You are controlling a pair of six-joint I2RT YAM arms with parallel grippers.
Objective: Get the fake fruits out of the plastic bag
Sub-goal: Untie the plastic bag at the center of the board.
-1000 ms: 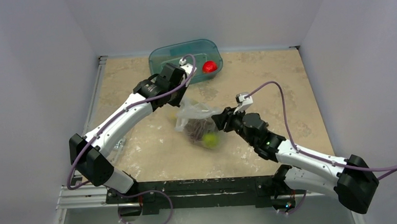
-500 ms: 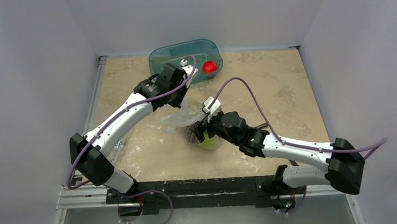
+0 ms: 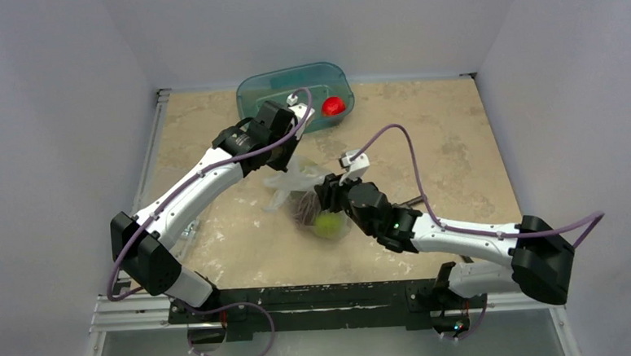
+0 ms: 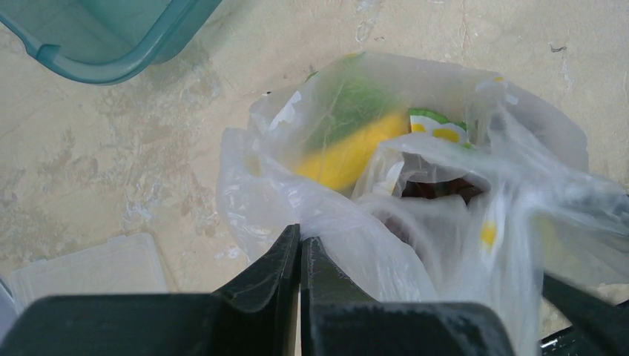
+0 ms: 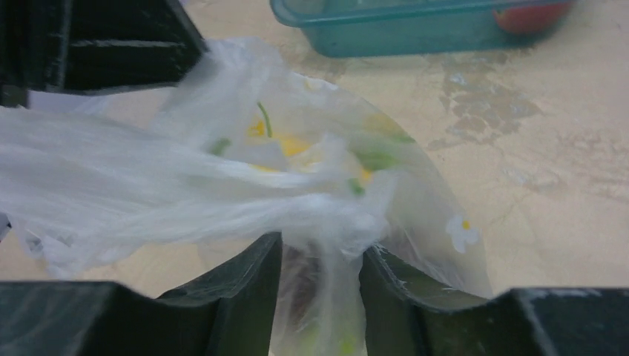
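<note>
Left gripper (image 4: 300, 239) is clenched, its jaws pinching a fold of the plastic bag (image 4: 415, 245). Right gripper (image 5: 319, 259) is closing on bunched film of the same bag between its fingers. The bag lies about mid-table, away from every edge, with the banana (image 4: 348, 156), green apple (image 3: 327, 224) and dark grapes (image 3: 304, 205) inside. Teal tub (image 3: 291, 89) stands at the far edge.

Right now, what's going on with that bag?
The left gripper is shut on a fold of the bag. The right gripper straddles another bunch of it, still closing on it. The fruits, a banana among them, are still inside.
</note>
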